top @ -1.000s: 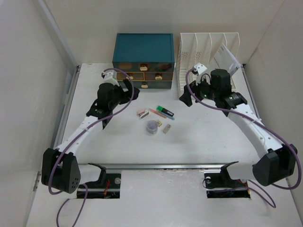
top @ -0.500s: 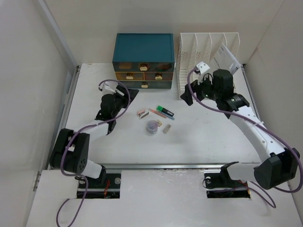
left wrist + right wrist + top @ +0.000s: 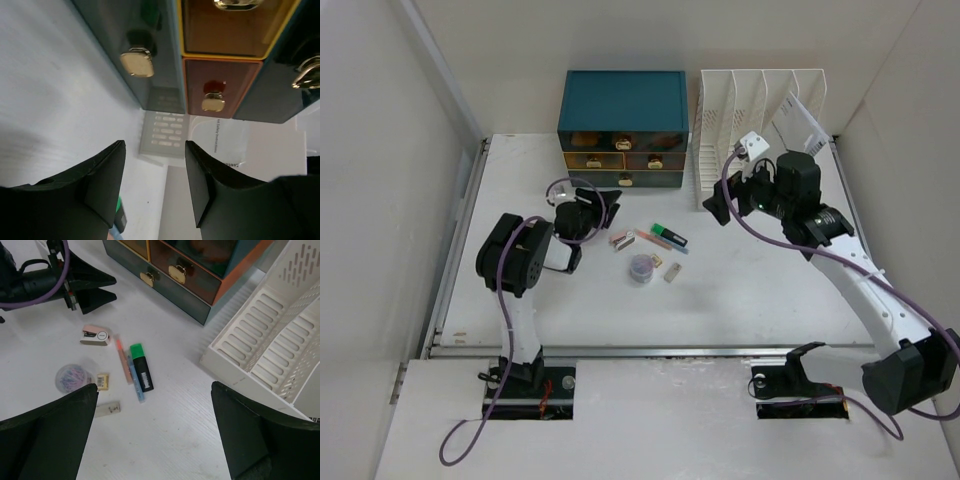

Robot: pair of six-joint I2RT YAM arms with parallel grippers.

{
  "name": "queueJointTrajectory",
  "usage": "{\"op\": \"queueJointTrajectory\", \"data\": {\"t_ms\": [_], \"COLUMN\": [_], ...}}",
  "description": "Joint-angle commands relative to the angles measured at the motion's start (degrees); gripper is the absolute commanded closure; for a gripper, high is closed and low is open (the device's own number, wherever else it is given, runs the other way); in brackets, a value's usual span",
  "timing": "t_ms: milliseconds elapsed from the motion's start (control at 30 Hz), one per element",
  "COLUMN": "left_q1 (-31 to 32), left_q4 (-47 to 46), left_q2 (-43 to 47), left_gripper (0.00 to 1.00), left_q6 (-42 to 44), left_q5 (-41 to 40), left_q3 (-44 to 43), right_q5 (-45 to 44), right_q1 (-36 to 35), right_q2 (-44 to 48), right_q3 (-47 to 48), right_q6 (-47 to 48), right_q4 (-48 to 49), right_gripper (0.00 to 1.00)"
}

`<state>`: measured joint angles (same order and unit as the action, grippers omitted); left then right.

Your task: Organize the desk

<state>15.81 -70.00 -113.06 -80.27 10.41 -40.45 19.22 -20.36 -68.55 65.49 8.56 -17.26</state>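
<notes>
Folded low over the desk (image 3: 750,300) lying beneath both arms, the left gripper (image 3: 154,150) is facing the drawer box (image 3: 160,65), jaws apart and empty, while the raised right gripper (image 3: 154,387) is hovering wide open, apparently touching nothing.

Left wrist view: teal drawer box (image 3: 165,65) at the far edge of the desk (image 3: 200,440) ran off the top of the picture. One gold handle (image 3: 237,4) was clipped there, another handle (image 3: 307,72) at the right side. Print on the white sheet (image 3: 227,145) was too small to read. Green marker (image 3: 119,212) sat mostly hidden behind a finger of the left gripper (image 3: 155,147).

Right wrist view: file rack (image 3: 270,345) at the far right corner was cut off. Right gripper (image 3: 154,387) fingers were sharply outlined. Small grey piece (image 3: 108,409), far from every edge, was too small to name.
</notes>
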Motion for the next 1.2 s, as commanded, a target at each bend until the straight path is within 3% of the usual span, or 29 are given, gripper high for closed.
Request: {"op": "queueJointTrajectory", "data": {"t_ms": [0, 100, 400, 1167], "left_q1": [0.7, 0.7, 0.7, 0.7], "left_q4": [-16.2, -14.8, -2.9, 6.1], "left_q2": [1.6, 0.9, 0.9, -1.5], "left_gripper": [0.53, 0.58, 0.57, 0.52], "left_q6": [-1.2, 0.6, 2.9, 4.3], "left_q5": [0.7, 2.3, 2.9, -1.6], "left_q3": [-5.6, -9.2, -18.2, -25.5], "right_q5": [-0.9, -0.9, -1.6, -1.6], "right_q1": [-0.6, -0.6, -0.6, -0.6], "right_q2": [1.6, 1.6, 0.4, -0.1], "right_q3": [-0.1, -0.1, -0.1, -0.1], "right_q6": [-0.4, -0.4, 0.1, 0.1], "right_q4": [4.2, 4.2, 4.2, 3.7], "right_gripper": [0.00, 0.00, 0.00, 0.00]}}
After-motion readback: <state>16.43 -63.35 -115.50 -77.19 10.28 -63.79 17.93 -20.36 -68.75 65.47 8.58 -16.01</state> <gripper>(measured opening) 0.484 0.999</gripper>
